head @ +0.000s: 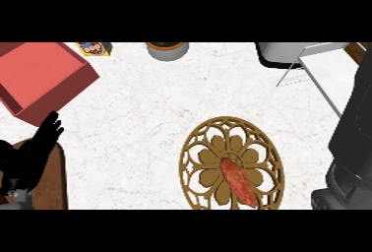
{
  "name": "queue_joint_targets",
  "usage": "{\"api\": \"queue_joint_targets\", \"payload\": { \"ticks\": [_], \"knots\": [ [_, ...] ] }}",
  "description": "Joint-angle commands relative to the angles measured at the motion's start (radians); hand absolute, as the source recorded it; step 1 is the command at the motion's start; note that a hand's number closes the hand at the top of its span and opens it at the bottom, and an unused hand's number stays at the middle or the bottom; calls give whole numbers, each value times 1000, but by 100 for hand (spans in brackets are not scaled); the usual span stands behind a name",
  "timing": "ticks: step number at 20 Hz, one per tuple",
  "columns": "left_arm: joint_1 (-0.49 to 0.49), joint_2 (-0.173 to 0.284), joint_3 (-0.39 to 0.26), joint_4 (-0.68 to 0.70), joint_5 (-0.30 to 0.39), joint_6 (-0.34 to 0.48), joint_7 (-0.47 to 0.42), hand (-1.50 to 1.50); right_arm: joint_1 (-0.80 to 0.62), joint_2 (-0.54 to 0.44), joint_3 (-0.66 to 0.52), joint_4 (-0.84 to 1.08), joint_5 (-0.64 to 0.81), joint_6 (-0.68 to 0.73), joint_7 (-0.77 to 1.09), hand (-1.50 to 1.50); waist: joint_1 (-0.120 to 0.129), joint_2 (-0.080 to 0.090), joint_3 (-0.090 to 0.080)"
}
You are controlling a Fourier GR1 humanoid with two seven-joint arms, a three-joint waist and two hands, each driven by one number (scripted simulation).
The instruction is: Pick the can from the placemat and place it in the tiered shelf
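A red, elongated can (238,181) lies on its side on the round wooden lattice placemat (196,147), right of centre at the front. The grey tiered shelf (291,53) with thin wire legs stands at the back right, well apart from the can. My left hand (35,150) shows at the left edge, open with fingers pointing up, far left of the placemat and holding nothing. A large black shape at the right edge looks like my right hand (356,123), raised close to the view; it touches neither can nor shelf.
A red open box (40,74) fills the back left corner. A small snack packet (95,48) and a grey pot (167,50) stand along the back edge. A brown rounded board (54,184) lies under my left hand.
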Motion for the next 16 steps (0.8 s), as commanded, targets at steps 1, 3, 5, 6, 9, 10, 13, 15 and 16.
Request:
{"api": "queue_joint_targets", "payload": {
  "ticks": [1, 3, 5, 6, 9, 10, 13, 15, 16],
  "knots": [
    [1, -7, -3, -46, 11, 0, 40, 0, 38, -44, -73, 33, 14, 58, 65, 150, 3, 2, 1],
    [55, -26, -7, -24, -19, 11, -38, 0, 28, -78, -84, -26, 18, 135, 28, 150, -3, -1, 0],
    [39, 13, 20, 8, 6, -38, -38, 0, 1, -113, -124, 65, 16, 103, 13, 150, 4, 3, 0],
    [36, 25, 27, -57, 16, -29, 26, 0, 59, -109, -127, 47, 9, 52, -3, 150, 6, 2, 1],
    [36, -8, 6, -45, -11, -10, 7, 0, 85, -121, -168, 43, -32, 1, -15, 150, 7, 3, 1],
    [3, -17, 20, 22, -4, -8, -13, 0, 111, -163, -208, 71, -48, -27, -51, 150, 2, 5, 1],
    [-19, -30, -3, 17, -28, 1, 8, 0, 95, -112, -193, 45, -68, -51, 13, 150, 4, 5, 1],
    [-77, 9, 41, 82, -7, -20, -1, 0, 177, -161, -260, 1, -128, -71, -70, 150, -8, 4, 1],
    [20, -15, 29, 6, -21, -6, -15, 0, 155, -182, -263, 43, -127, -60, -43, 150, 5, 3, 1]
  ]
}}
